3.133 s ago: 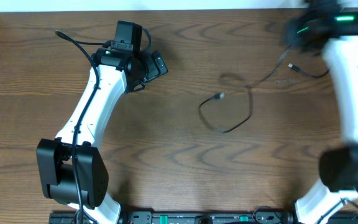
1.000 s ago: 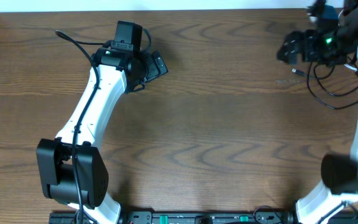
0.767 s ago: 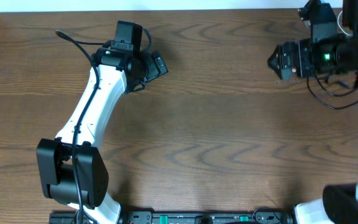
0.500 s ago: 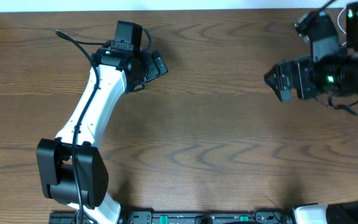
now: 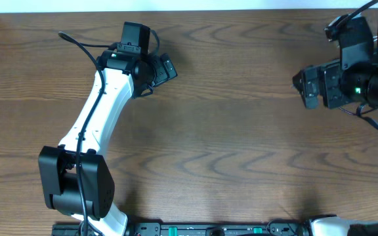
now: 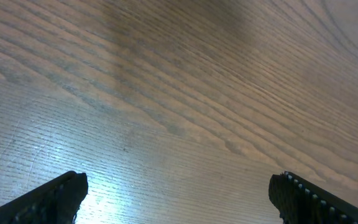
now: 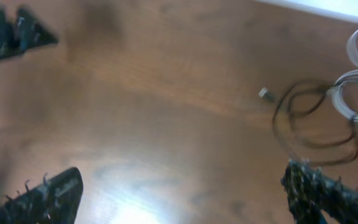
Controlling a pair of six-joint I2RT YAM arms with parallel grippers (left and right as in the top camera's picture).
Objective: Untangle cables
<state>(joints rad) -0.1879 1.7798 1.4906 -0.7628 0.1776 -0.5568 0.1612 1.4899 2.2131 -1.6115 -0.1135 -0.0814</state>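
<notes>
Black cable [image 7: 276,121], white cable [image 7: 335,94]: loops seemingly crossed, near right gripper [image 7: 182,186] (view blurred). Right gripper: spread, empty, likely withdrawing after releasing black cable. Left gripper [image 6: 178,196]: well apart from right gripper, spread, empty, likely parked clear.

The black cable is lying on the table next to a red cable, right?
No, the cable next to the black cable is white, not red. The right wrist view shows the white cable looped right by it on the table.
</notes>
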